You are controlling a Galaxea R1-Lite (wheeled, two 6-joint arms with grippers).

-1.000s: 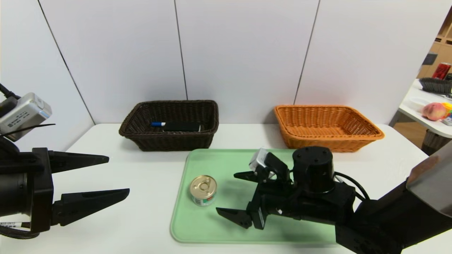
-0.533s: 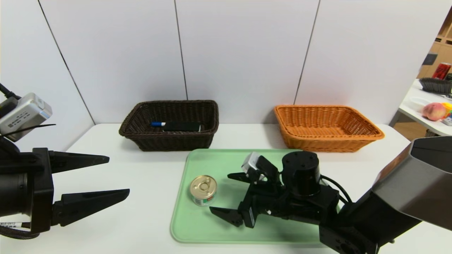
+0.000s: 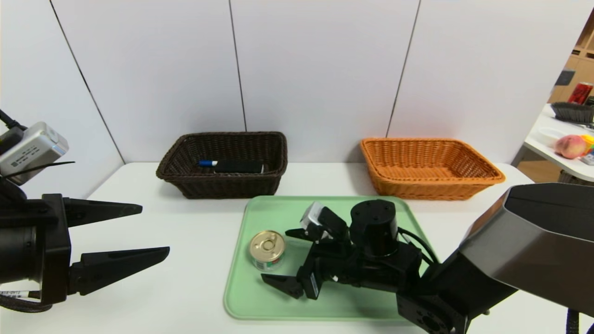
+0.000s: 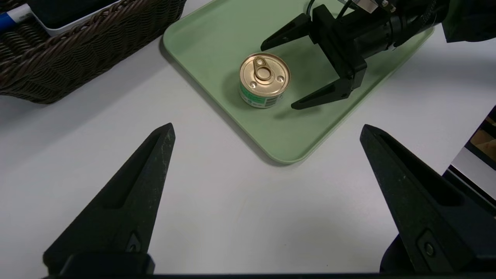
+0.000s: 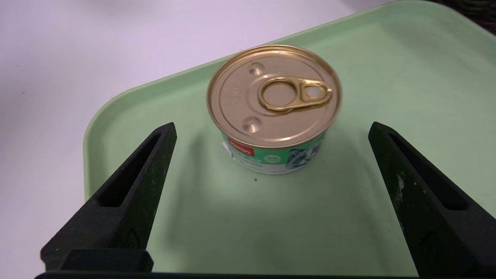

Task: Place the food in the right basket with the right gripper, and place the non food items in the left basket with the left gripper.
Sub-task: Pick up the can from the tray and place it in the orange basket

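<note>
Right hand (image 3: 281,257) wide open beside the tin (image 3: 267,250) on the green tray (image 3: 260,304).
The tin stands upright near the tray's left edge, just ahead of the open fingers, untouched. Left hand (image 3: 134,232) hovers open and empty over the worktop (image 3: 185,222). The brown basket (image 3: 222,185) holds a dark item; the orange basket (image 3: 431,185) sits far right.

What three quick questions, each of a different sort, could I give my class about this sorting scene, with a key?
1. True or false: the right gripper is shut on the can.
2. Multiple choice: the can stands on A) the green tray, B) the white table, C) the orange basket.
3. Fill in: the blue-capped pen lies in the ____ basket.

Key: 1 false, it is open, short of the can; 2 A; 3 dark brown. The left gripper is open over the table's left side.
</note>
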